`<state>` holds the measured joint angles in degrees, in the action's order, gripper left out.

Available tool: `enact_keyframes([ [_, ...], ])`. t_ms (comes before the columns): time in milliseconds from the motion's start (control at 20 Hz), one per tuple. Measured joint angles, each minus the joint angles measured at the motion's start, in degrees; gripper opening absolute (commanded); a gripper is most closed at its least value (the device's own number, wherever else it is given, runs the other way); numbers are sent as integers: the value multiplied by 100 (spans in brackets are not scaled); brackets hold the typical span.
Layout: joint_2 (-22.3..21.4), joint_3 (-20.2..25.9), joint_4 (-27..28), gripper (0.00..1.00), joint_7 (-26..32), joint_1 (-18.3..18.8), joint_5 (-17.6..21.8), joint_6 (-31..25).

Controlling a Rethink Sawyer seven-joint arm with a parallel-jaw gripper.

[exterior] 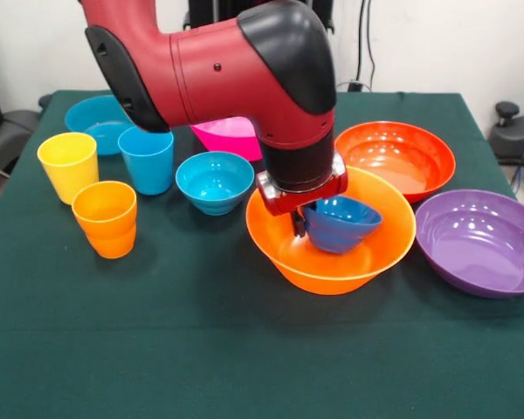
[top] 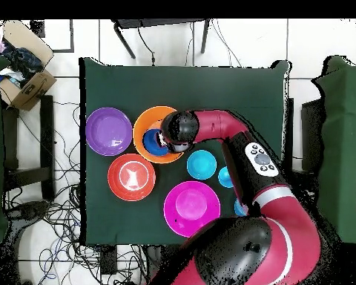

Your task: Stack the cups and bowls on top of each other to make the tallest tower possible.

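Observation:
My gripper [exterior: 299, 229] hangs under the red and black wrist, inside the large orange bowl [exterior: 332, 278]. It is shut on the rim of the small dark blue bowl [exterior: 341, 223], which sits tilted in the orange bowl; the two also show in the overhead view, dark blue [top: 156, 142] in orange [top: 146, 119]. The small teal bowl [exterior: 214, 182] stands just left of them. The yellow cup [exterior: 68, 166], light blue cup [exterior: 147, 160] and ridged orange cup [exterior: 106, 218] stand upright at the left.
The wide red-orange bowl [exterior: 397, 157] and the wide purple bowl [exterior: 480, 244] lie to the right of the orange bowl. The large pink bowl [exterior: 231, 135] is partly hidden behind the arm. The shallow light blue bowl [exterior: 96, 122] is at the far left.

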<state>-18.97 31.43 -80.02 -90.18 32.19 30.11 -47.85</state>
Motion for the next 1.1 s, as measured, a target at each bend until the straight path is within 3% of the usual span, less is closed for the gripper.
enact_keyframes([
  [500, 5, 163, 15, 0, 0, 164, 300, 0],
  [550, 4, 194, 17, 100, 0, 172, 357, -1],
  [1100, -3, 451, 18, 100, 0, 266, 392, -1],
])
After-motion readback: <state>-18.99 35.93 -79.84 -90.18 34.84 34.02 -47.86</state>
